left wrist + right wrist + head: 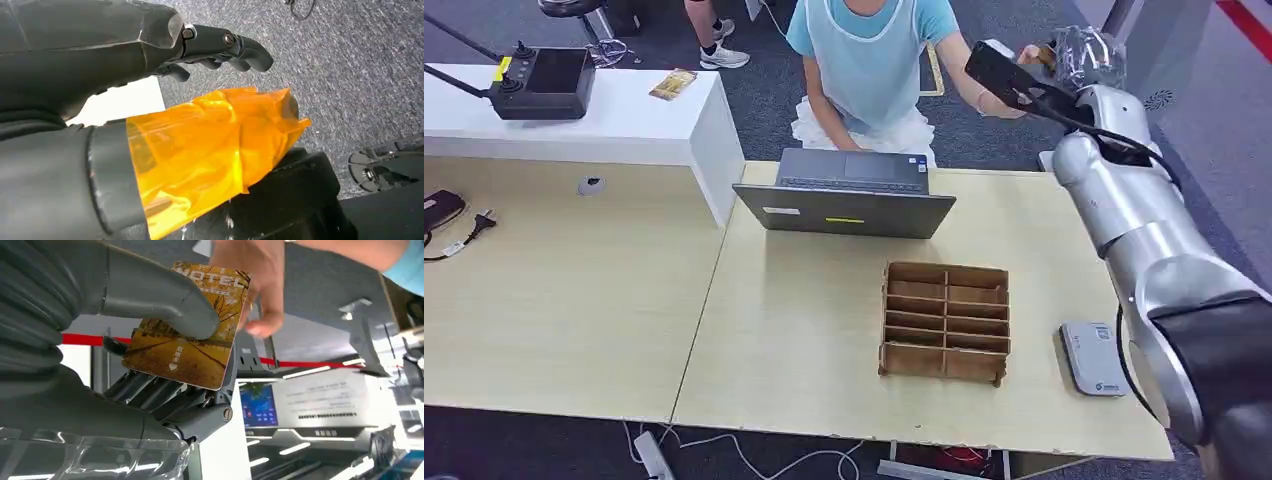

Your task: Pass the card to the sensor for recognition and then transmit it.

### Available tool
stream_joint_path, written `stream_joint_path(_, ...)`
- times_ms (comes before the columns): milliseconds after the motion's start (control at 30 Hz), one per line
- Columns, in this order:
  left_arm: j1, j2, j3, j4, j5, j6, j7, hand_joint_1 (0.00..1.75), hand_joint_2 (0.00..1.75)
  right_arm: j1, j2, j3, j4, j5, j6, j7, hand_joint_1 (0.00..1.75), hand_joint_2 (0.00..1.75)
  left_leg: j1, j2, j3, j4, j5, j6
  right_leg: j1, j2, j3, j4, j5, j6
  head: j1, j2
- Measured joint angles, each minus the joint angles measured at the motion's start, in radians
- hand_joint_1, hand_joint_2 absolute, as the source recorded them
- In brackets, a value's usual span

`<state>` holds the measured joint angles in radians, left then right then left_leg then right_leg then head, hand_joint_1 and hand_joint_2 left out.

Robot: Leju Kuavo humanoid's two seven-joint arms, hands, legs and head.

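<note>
The right robot hand (165,365) pinches the hotel card (187,327) between thumb and fingers, raised beyond the counter's (824,320) far right corner. A person's hand (260,285) touches the card's far edge, apparently for handover. The sensor (1092,358) lies at the counter's right edge. The left robot hand (210,47) hangs open, empty.
</note>
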<state>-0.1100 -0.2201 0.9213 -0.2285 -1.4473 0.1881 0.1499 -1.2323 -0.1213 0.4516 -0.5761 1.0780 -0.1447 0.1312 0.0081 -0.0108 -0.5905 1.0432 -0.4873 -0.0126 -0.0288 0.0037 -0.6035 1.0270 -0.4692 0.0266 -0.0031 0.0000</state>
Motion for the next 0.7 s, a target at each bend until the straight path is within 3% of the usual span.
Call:
stream_joint_path(133, 0.004, 0.001, 0.0, 0.0, 0.011, 0.001, -0.004, 0.0, 0.0, 0.04, -0.023, -0.048, -0.096, -0.047, -0.064, -0.045, 1.75, 1.75, 0.0, 0.0, 0.0, 0.0, 0.0, 0.0, 0.0, 0.0, 0.0, 0.0, 0.0, 0.0, 0.0, 0.0)
stream_joint_path(267, 0.011, 0.002, 0.0, 0.0, 0.018, 0.008, -0.007, 0.0, 0.0, 0.076, -0.048, -0.105, -0.202, -0.127, -0.066, -0.088, 1.75, 1.75, 0.0, 0.0, 0.0, 0.0, 0.0, 0.0, 0.0, 0.0, 0.0, 0.0, 0.0, 0.0, 0.0, 0.0)
stream_joint_path(700, 0.03, 0.007, 0.001, 0.0, 0.044, 0.021, -0.011, 0.0, 0.0, 0.204, -0.093, -0.299, -0.462, -0.57, 0.112, -0.2, 1.75, 1.75, 0.0, 0.0, 0.0, 0.0, 0.0, 0.0, 0.0, 0.0, 0.0, 0.0, 0.0, 0.0, 0.0, 0.0)
